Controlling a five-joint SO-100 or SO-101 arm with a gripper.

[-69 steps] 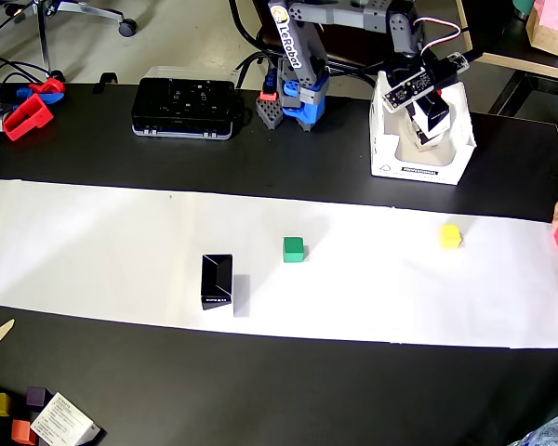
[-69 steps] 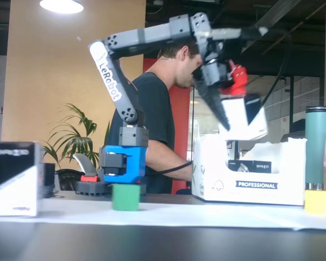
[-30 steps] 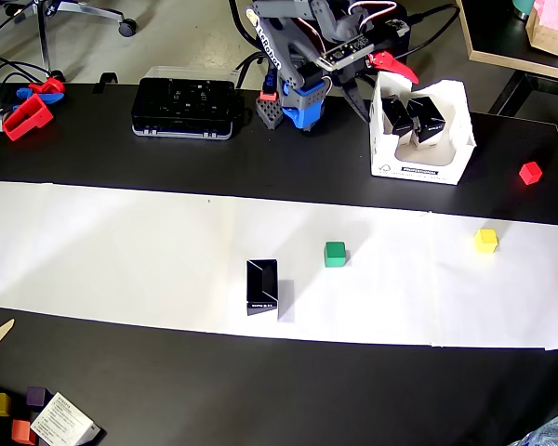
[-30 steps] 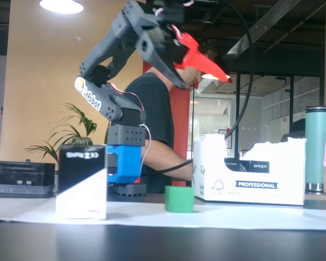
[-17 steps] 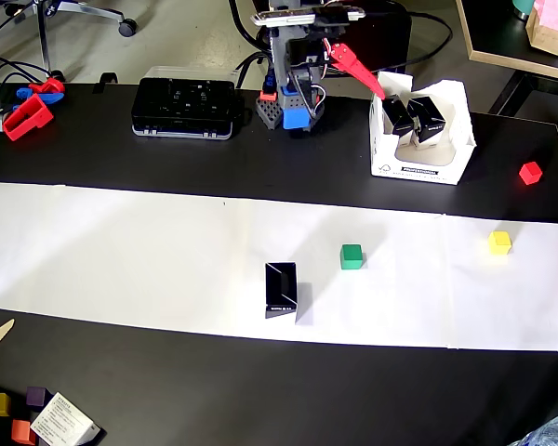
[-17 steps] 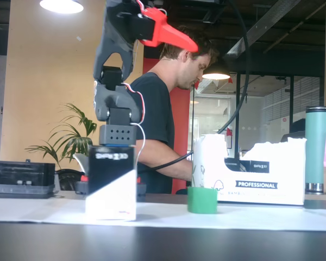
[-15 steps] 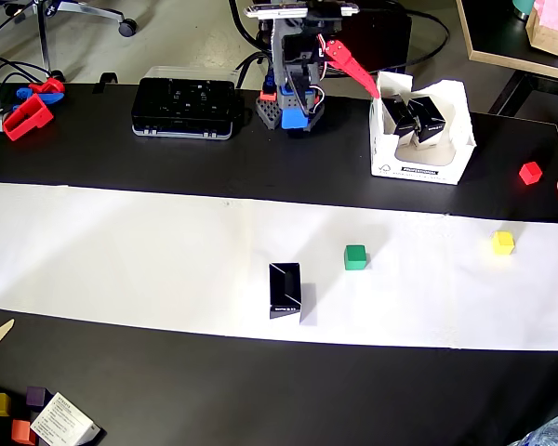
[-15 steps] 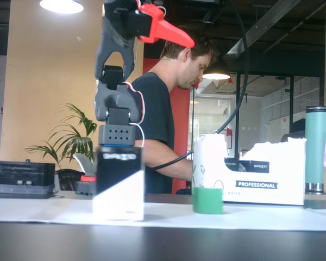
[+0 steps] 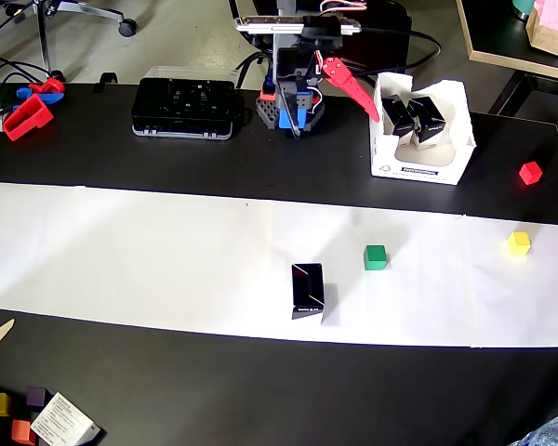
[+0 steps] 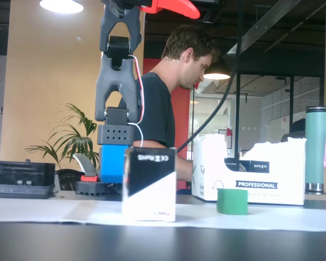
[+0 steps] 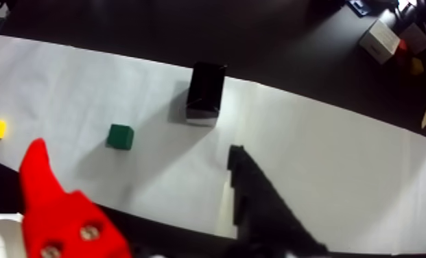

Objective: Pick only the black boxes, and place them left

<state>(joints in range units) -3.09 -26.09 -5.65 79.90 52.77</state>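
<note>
Your gripper (image 11: 140,175) hangs high with jaws spread wide and empty, looking down to line up a target. The black box (image 9: 308,291) stands upright on the white paper strip (image 9: 121,251), with the green cube (image 9: 376,257) at its 2 o'clock in the overhead view. Two more black boxes (image 9: 413,117) sit in the white carton (image 9: 421,167), likely dropped there as sorted.

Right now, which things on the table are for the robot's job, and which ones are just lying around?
For the job:
- black box on the paper
- two black boxes in the white carton
- pincer, open and empty

Just lying about:
- green cube
- yellow cube
- red cube
- flat black device
</note>
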